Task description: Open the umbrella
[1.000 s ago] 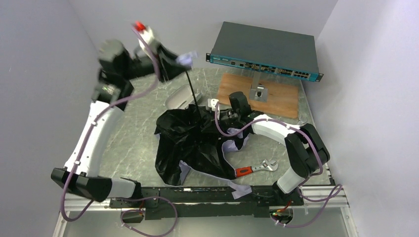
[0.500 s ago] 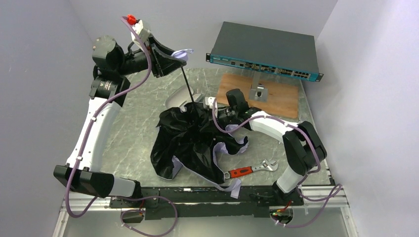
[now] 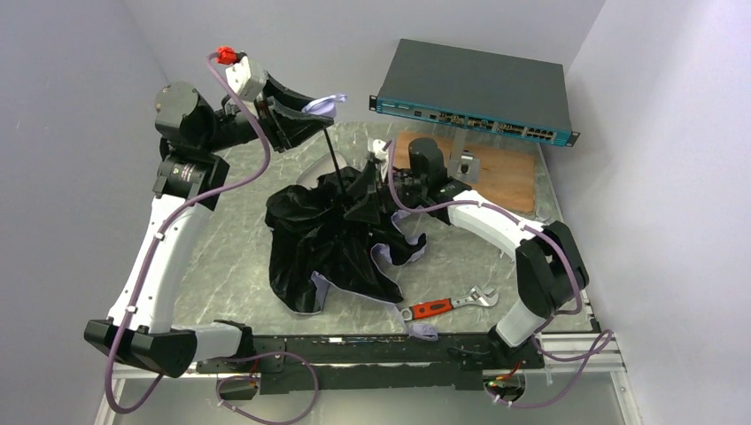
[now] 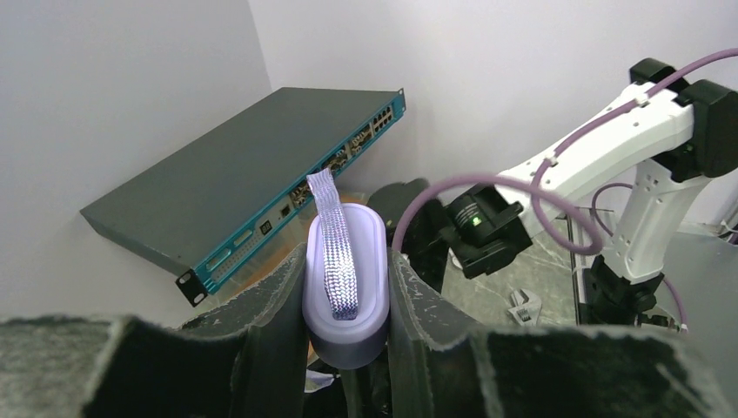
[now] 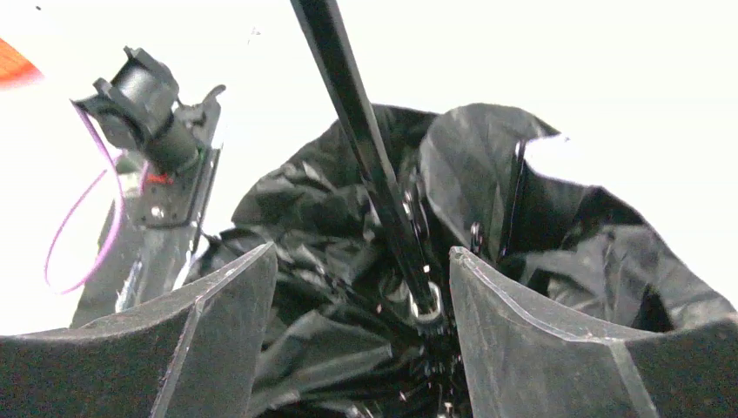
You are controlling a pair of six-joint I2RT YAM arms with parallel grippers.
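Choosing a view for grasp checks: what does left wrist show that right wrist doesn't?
Left wrist only: the left gripper shut on the lavender umbrella handle with its woven strap, plus the network switch and the right arm.
Right wrist only: the black umbrella shaft running down into the crumpled black canopy, between the fingers of the open right gripper.
Shared: each sees part of the umbrella, and the opposite arm; what looks like the left arm shows in the right wrist view.
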